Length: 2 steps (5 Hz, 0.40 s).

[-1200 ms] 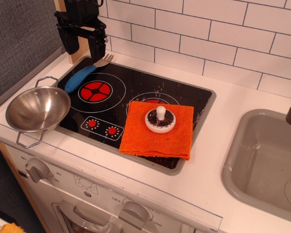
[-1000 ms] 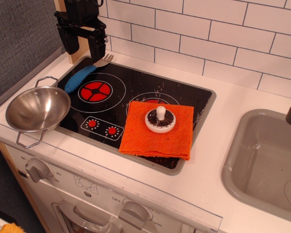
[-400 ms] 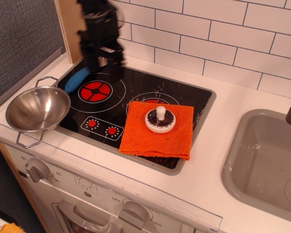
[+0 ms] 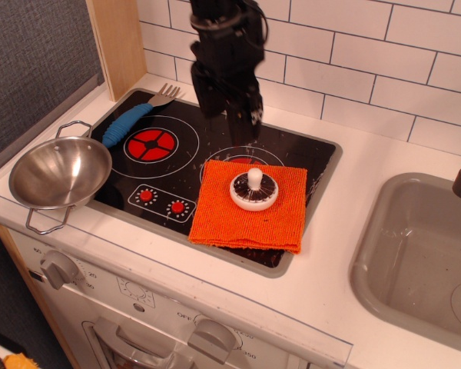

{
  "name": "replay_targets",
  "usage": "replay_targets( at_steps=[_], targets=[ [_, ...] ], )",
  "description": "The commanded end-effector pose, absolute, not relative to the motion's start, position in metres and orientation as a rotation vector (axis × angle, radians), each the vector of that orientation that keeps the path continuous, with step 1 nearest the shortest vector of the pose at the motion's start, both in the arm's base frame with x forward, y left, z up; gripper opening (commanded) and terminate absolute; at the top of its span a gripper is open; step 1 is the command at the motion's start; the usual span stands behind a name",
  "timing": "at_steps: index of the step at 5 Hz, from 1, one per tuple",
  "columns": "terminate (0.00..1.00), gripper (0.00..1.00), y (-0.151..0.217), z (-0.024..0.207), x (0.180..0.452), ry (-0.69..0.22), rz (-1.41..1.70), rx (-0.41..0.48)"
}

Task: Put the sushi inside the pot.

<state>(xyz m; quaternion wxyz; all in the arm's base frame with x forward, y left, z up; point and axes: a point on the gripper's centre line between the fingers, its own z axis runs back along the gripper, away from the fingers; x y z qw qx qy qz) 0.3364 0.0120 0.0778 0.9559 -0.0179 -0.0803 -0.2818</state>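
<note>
Toy kitchen: black play hob (image 4: 215,157) with printed burners, grey sink (image 4: 415,254), white tiled wall (image 4: 369,54).

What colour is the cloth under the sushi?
Orange; the cloth under the sushi shows clearly in the only view.

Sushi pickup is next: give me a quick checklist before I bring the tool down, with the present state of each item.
1. Sushi in plain view, upright with its white knob on top: ok.
2. Sushi resting on the orange cloth, nothing lying over it: ok.
3. Tool above the sushi: not ok; it hangs over the stove behind the cloth, up and left of the sushi in the picture.
4. Tool open and holding nothing: ok.
5. Pot upright, mouth open, nothing inside: ok.
6. Way from sushi to pot: ok as far as I can see; the blue-handled fork lies behind it.
</note>
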Motion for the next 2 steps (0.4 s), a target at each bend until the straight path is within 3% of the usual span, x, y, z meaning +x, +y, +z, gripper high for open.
replay_targets(
  at_steps=[1, 2],
  targets=[
    [0.0, 1.0, -0.022, 0.09, 0.317, -0.217, -0.703, -0.021],
    [0.0, 1.0, -0.024, 0.079, 0.314, -0.187, -0.702, -0.011]
  ],
)
